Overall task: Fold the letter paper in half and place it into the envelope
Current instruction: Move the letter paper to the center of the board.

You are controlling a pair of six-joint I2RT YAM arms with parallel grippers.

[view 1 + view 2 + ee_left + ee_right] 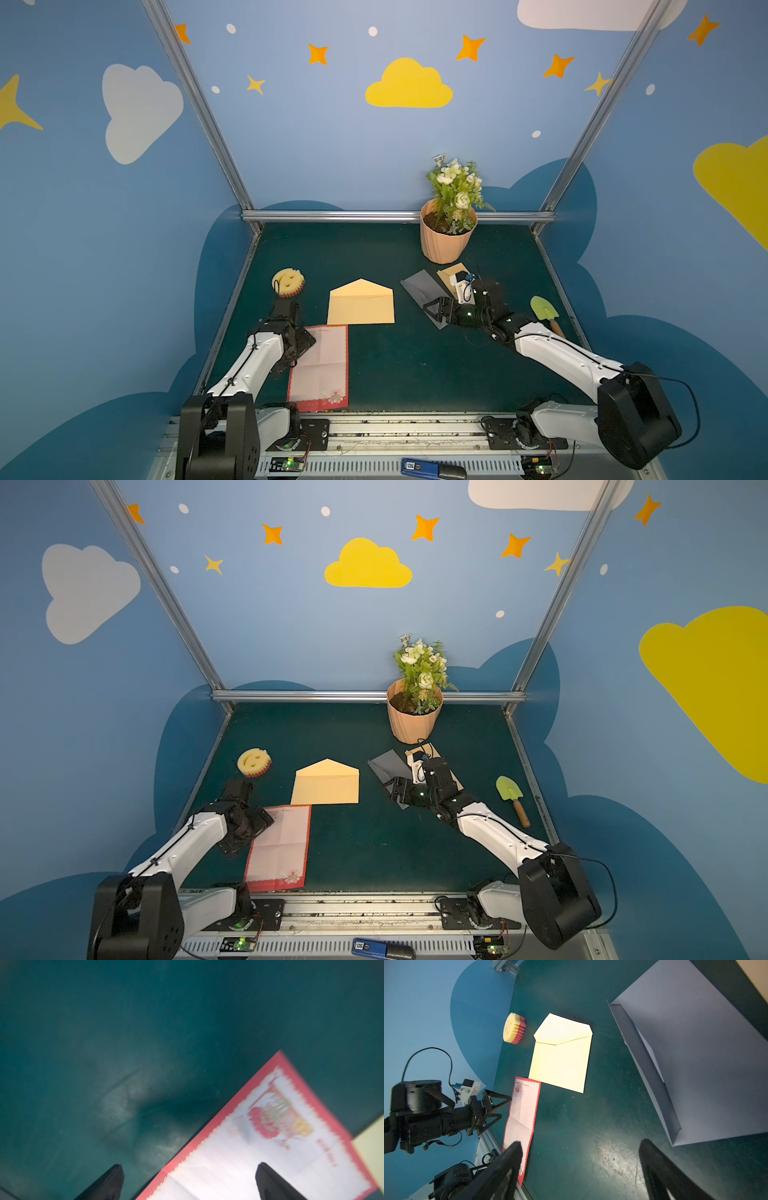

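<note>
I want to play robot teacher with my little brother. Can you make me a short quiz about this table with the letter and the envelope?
1. True or false: the letter paper is already inside the envelope.
2. Which gripper is at the edge of the letter paper? A) left gripper B) right gripper
3. Fill in: the envelope's flap is ____.

Key
1. False: it lies unfolded on the table.
2. A.
3. Open.
</note>
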